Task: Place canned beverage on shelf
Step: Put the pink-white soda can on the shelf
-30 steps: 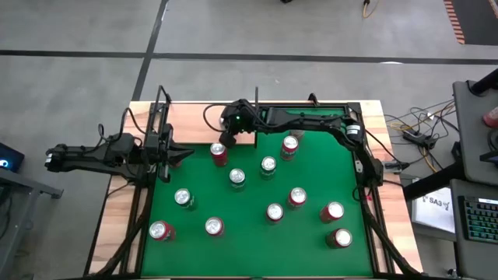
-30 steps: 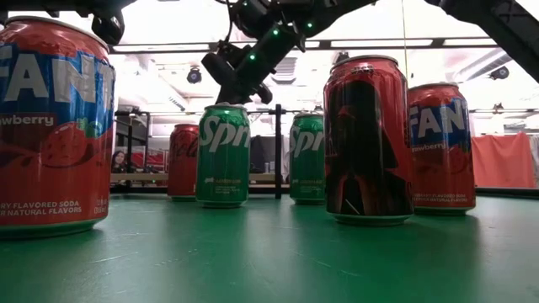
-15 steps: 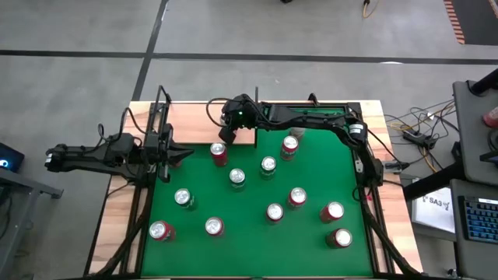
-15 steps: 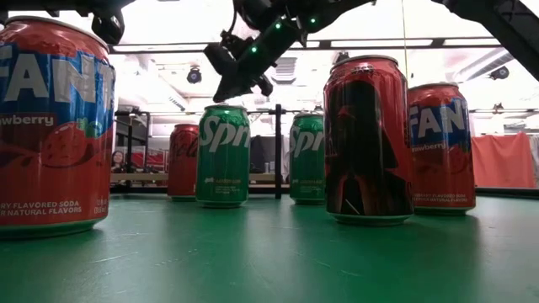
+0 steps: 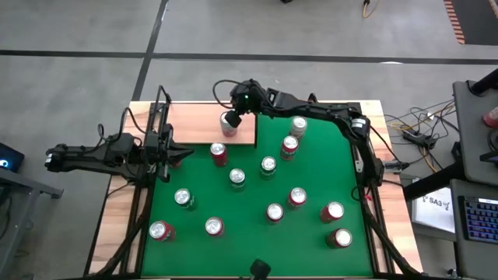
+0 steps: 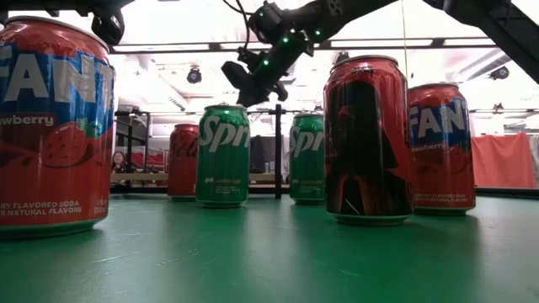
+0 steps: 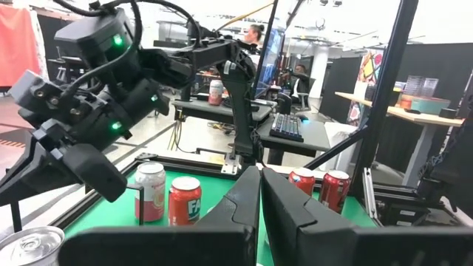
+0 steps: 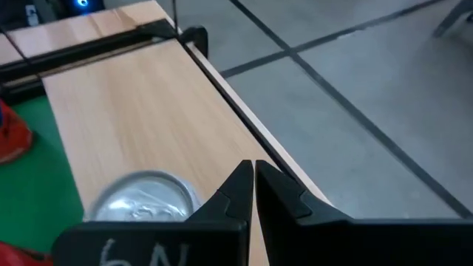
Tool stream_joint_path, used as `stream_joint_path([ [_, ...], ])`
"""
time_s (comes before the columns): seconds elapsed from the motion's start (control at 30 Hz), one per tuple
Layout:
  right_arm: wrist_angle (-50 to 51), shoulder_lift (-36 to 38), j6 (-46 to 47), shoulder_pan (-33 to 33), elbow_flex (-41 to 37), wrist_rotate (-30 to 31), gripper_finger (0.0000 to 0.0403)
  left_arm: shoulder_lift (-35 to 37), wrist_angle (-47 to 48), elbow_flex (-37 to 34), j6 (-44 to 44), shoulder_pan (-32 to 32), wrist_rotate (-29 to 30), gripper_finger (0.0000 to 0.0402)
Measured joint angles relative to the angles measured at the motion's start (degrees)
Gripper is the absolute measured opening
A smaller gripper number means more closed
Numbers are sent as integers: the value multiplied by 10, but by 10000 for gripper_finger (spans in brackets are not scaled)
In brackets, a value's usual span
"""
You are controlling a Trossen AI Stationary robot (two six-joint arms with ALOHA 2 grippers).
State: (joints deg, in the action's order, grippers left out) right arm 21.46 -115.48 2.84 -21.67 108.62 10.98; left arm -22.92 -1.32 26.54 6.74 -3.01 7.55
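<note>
1. A silver-topped can [image 5: 229, 123] is seen standing upright on the pale wood shelf [image 5: 194, 124] in the upper middle of the high view, near the shelf's right edge and apart from the cans on the green felt [image 5: 311, 187].
2. The right gripper [image 5: 243, 103] is found just above and to the right of that can in the high view; in the right wrist view its fingers [image 8: 240, 193] are pressed together with nothing between them, and the can's top [image 8: 144, 198] is seen just beside them.
3. The left gripper [image 5: 167, 150] is parked at the left edge of the felt, fingers together and empty, as shown in the left wrist view.
4. The step in hand is judged to be the nudging of the can into position with closed fingers: one can appears placed, and no can is held.
5. Many cans are left on the felt; a red one [image 5: 219, 153] stands just below the shelf's lower edge.
6. For the next move, the right arm would need to be brought back over the felt, its fingers parted, and lowered around another can without neighbours being knocked.
</note>
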Motion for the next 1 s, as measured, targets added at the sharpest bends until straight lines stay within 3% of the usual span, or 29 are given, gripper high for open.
stream_joint_path([
  [0.5, 69, -1, 23, 19, 0, -5, 9, 0, 2, 0, 0, 0, 0, 0],
  [1.0, 72, -1, 43, 53, -1, -6, 9, 0, 2, 0, 0, 0, 0, 0],
])
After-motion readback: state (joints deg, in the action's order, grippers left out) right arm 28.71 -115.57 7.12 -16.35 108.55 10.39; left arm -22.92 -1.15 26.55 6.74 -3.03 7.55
